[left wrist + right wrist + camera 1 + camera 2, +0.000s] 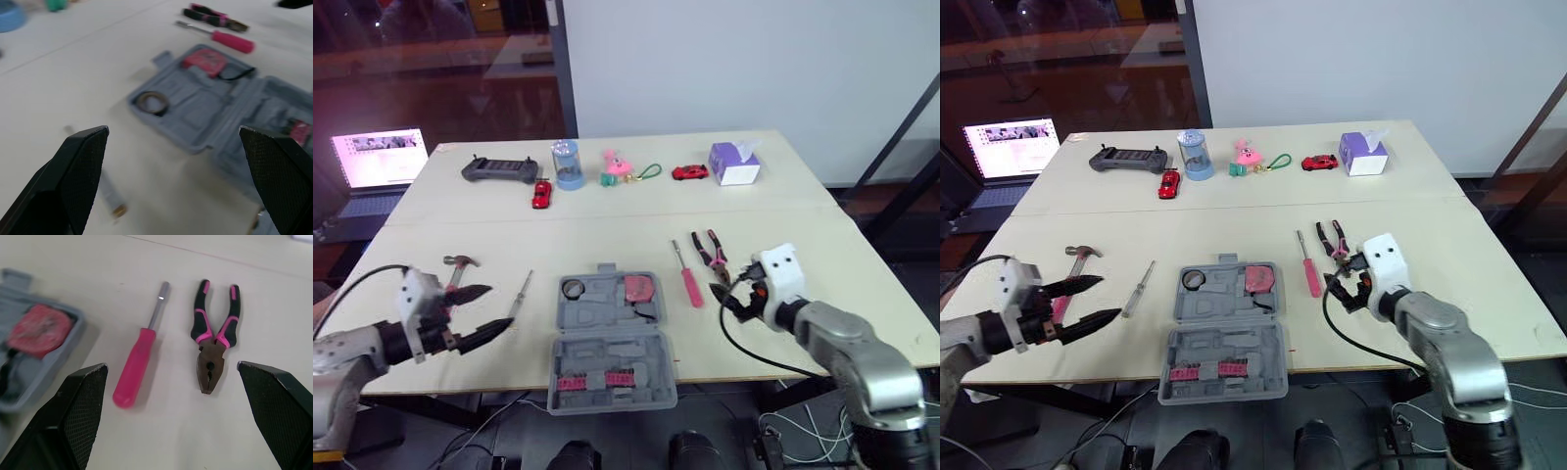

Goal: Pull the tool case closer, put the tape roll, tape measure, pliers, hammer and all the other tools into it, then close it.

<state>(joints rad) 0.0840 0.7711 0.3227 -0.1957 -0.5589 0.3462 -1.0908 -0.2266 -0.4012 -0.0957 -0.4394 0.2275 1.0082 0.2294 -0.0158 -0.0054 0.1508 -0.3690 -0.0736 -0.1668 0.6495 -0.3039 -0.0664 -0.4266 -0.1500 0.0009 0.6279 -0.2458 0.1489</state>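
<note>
Pliers (pixel 213 346) laid front-to-back, nose toward robot; nose detail resolved in right wrist view. Left gripper (pixel 497 306) and right gripper (pixel 722 302) noted spread, empty.

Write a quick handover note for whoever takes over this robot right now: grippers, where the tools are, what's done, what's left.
Left gripper: fingers open, empty, hovering by the hammer.
Right gripper: fingers open, empty, above the pink screwdriver and pliers.
Tool case: open at the table's near edge.
Done: tape roll and tape measure lie in the case.
Left: hammer and slim screwdriver lie on the table left of the case, pink screwdriver and pliers to its right. Put all four in, then close the case.
</note>
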